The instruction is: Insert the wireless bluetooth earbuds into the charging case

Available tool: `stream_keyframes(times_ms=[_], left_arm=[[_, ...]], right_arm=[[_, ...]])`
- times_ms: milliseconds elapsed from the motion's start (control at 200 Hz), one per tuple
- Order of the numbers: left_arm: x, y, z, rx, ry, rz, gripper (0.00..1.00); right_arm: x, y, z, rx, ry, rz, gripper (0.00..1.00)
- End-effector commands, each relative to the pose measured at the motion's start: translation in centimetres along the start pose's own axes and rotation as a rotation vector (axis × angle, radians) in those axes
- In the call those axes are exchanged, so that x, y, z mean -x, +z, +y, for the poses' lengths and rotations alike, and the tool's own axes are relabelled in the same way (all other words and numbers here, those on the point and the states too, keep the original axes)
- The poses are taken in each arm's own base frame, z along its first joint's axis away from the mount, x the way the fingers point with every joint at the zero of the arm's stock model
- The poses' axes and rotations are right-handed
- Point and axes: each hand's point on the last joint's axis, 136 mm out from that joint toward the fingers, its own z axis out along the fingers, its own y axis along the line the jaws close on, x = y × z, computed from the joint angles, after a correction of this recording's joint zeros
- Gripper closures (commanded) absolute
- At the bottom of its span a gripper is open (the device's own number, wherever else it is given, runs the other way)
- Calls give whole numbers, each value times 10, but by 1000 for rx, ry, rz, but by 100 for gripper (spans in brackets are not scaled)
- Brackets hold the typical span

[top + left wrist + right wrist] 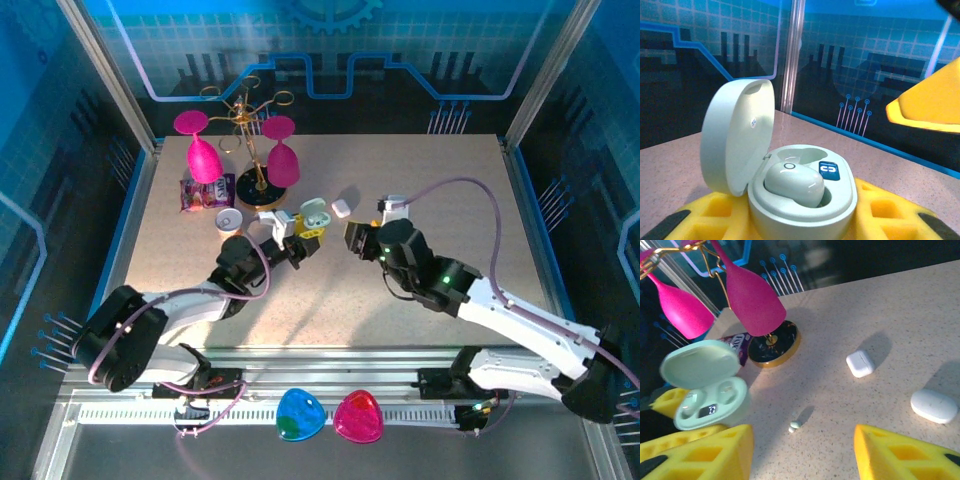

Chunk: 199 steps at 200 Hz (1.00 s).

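The mint charging case (802, 192) stands open with its lid (737, 137) tipped up to the left. My left gripper (802, 222) is shut on its base with yellow pads (880, 210). One mint earbud (795, 182) sits in a well of the case and the other well is bare. A second tiny mint earbud (795, 426) lies loose on the table just right of the case (710, 392). My right gripper (802, 437) hangs open over that earbud, its yellow fingers (900, 452) apart and holding nothing. From above, the two grippers (298, 235) (356, 238) face each other mid-table.
Two pink glasses hang on a gold rack (262, 150) at the back left, with a purple packet (205, 192) and a small white can beside it. A small square white case (860, 363) and a white pebble-shaped case (934, 406) lie to the right.
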Motion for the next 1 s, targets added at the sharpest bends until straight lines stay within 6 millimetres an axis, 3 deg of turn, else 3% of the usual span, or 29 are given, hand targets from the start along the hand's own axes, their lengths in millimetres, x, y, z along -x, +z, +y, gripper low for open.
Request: stream_keyframes(times_ms=[0, 130, 235, 360, 425, 480, 615, 795, 991], left_arm=[[17, -14, -7, -16, 15, -47, 74], [28, -26, -12, -9, 33, -50, 75], [41, -33, -17, -14, 47, -59, 74], [55, -39, -25, -36, 50, -78, 74], [59, -41, -29, -50, 52, -80, 74], [62, -42, -31, -58, 55, -81, 74], [64, -43, -36, -72, 61, -73, 74], [60, -45, -38, -73, 60, -57, 74], [55, -44, -38, -77, 60, -42, 74]], right_arm=[[-1, 11, -6, 115, 45, -13, 44], [-19, 38, -25, 123, 72, 90, 43], [-39, 62, -28, 127, 66, 182, 42], [-62, 94, -14, 185, 64, 286, 42], [-85, 113, -6, 223, 62, 372, 41], [-84, 128, 8, 271, 61, 395, 41], [-112, 160, 26, 353, 45, 515, 41], [-142, 192, 36, 392, 33, 636, 42], [-164, 215, 38, 411, 17, 722, 45]])
